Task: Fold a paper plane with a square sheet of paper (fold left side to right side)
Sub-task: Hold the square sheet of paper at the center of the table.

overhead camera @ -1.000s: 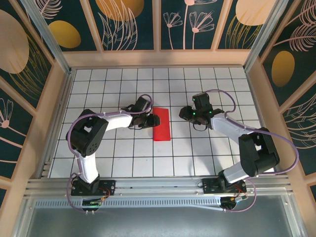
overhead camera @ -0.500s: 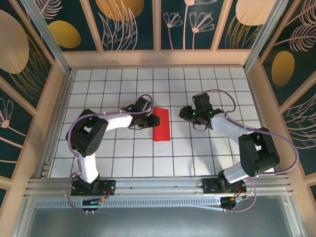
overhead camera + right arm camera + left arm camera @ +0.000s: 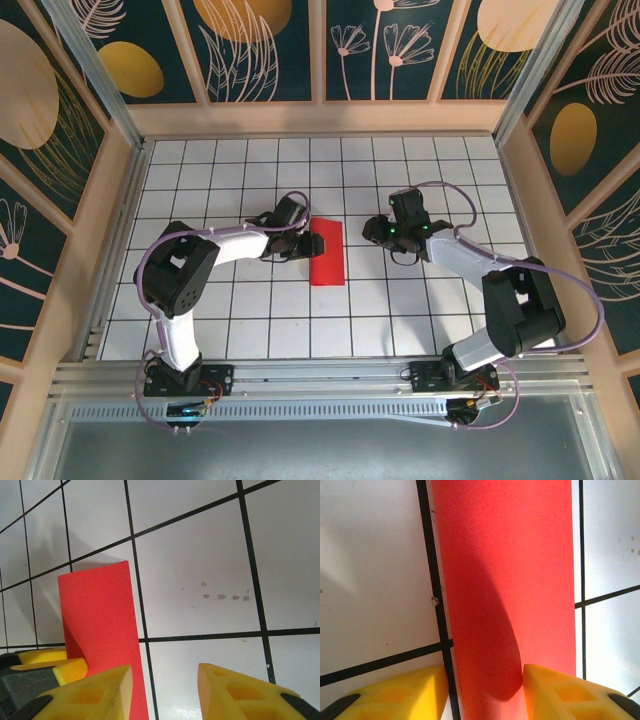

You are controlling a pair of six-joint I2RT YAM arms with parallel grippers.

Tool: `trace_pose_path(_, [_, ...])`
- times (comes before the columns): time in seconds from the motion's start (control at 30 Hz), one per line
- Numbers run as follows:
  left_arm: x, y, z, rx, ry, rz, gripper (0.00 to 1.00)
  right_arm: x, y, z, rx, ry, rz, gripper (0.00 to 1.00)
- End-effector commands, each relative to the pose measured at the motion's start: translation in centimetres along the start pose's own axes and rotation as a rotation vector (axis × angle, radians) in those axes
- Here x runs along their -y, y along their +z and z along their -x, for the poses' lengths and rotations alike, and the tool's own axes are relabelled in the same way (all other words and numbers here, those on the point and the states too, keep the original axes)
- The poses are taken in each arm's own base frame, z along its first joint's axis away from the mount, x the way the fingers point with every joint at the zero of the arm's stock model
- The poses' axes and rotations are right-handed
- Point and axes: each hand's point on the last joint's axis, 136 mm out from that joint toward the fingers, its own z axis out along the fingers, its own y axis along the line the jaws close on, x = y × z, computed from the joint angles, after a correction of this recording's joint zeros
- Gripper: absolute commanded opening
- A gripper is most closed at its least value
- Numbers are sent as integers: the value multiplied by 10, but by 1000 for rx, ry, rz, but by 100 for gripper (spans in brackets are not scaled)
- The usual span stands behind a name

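Square sheet of paper (image 3: 327,253) lies flat near the middle of the gridded table (image 3: 400,320), already a narrow red rectangle about one tile wide w/ its long side running front to back. Left gripper (image 3: 308,243) sits at the paper's left edge, low over it. In the wrist view its yellow fingers (image 3: 395,695) stand partway apart, red paper running up between them, and the right-hand pad overlaps the sheet. A dark curved patch btwn the pads is possibly a lifted layer or just shadow, so can't tell if any paper is actually pinched. Right gripper (image 3: 372,228) is just right of the paper, not touching, jaws also partway apart over bare white tile, nothing btwn them. Its cam sees the paper's top right corner flat on the grid.
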Motion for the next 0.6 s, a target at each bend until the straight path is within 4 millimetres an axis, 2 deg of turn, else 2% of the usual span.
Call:
trace_pose_path(0.0, [-42, 24, -34, -83, -42, 133, 46, -1, 4, -5, -17, -24, -1, 39])
trace_pose_path(0.57, [-51, 15, -32, -69, -23, 176, 46, -5, 10, -4, -29, -33, 3, 39])
